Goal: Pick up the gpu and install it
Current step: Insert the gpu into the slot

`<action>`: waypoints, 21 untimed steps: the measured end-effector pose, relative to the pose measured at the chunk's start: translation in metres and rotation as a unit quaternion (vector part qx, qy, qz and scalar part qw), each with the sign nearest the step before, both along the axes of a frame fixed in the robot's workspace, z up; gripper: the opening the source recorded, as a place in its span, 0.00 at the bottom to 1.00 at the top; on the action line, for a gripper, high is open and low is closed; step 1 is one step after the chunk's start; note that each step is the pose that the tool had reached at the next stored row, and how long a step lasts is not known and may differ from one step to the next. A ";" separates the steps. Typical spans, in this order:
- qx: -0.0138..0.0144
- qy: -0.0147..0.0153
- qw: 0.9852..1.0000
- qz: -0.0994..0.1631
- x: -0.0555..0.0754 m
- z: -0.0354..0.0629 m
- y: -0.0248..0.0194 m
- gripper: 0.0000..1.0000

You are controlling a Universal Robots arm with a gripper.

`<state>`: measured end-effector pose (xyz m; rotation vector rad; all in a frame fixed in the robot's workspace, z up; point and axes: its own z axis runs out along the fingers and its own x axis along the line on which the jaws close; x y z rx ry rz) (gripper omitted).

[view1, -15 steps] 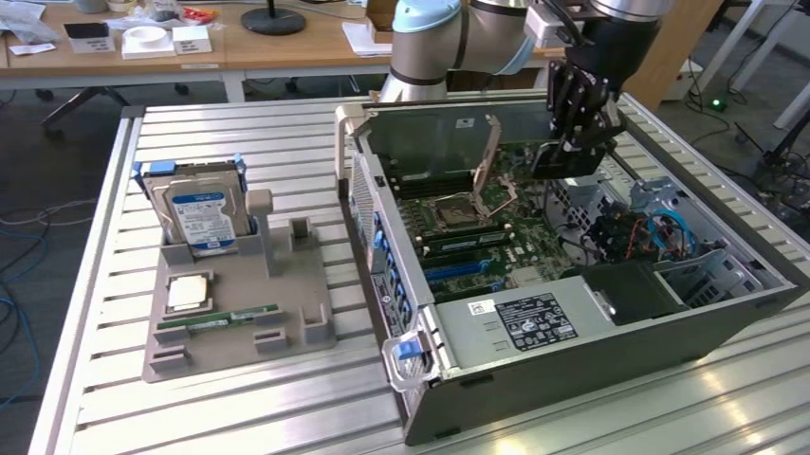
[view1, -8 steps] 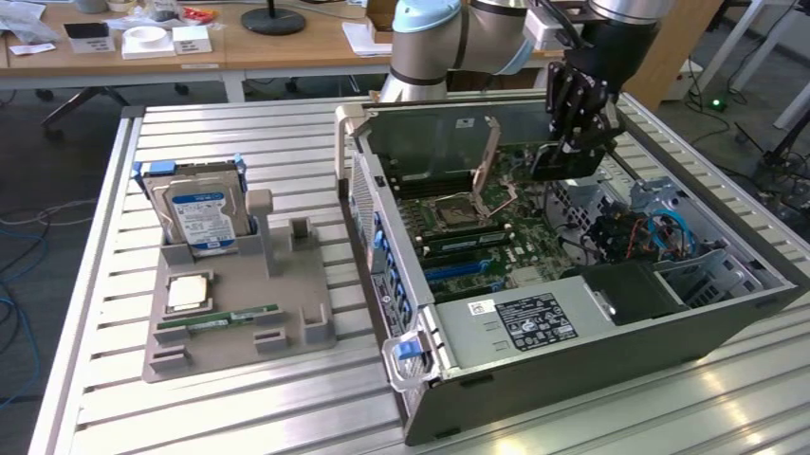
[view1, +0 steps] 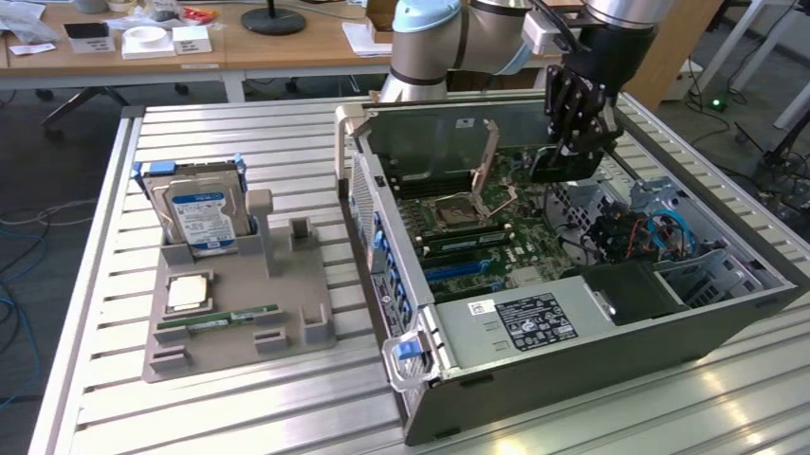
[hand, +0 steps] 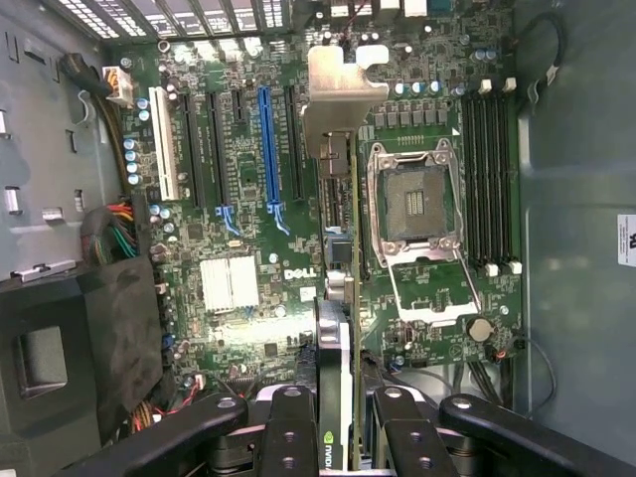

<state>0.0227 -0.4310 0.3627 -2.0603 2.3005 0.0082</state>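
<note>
**Grip.** The fingers are clenched on the gpu, one on each face. The gripper holds the card on edge at the end opposite the bracket.

**Position of the card.** The gpu hangs inside the case, over the motherboard. Its lower edge lies between the blue slot and the CPU socket, closer to the socket. The case stands on the bench, toward the edge at the exterior view's right.

**Step in hand.** Pick-up is judged complete. The card is at the install stage but not seated, and no slot holds its edge.

**What seating calls for.**
1. The card edge must be parallel to a slot and directly over it. As it lies now, it appears offset to the socket side.
2. The bracket must meet the rear wall of the case.
3. The press must be straight down. Any tilt risks a jam at the slot.

**Differences between views.**
- The wrist view gives the card's line against the slots and socket, and shows both fingers on the card. It gives no height above the board.
- The exterior view shows the card clear of the board. It also shows the tray near the bench edge at its left, carrying a hard drive and a RAM stick.
</note>
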 end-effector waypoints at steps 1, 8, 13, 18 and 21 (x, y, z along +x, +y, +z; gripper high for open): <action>0.000 0.000 1.000 0.000 0.000 0.0000 0.0000 0.27; 0.000 -0.001 1.000 0.000 -0.008 -0.0001 0.0000 0.27; 0.000 -0.001 1.000 0.001 -0.009 -0.0011 -0.0014 0.27; 0.000 -0.001 1.000 0.001 -0.010 -0.0023 -0.0051 0.27; 0.000 -0.001 1.000 0.002 -0.012 -0.0036 -0.0054 0.27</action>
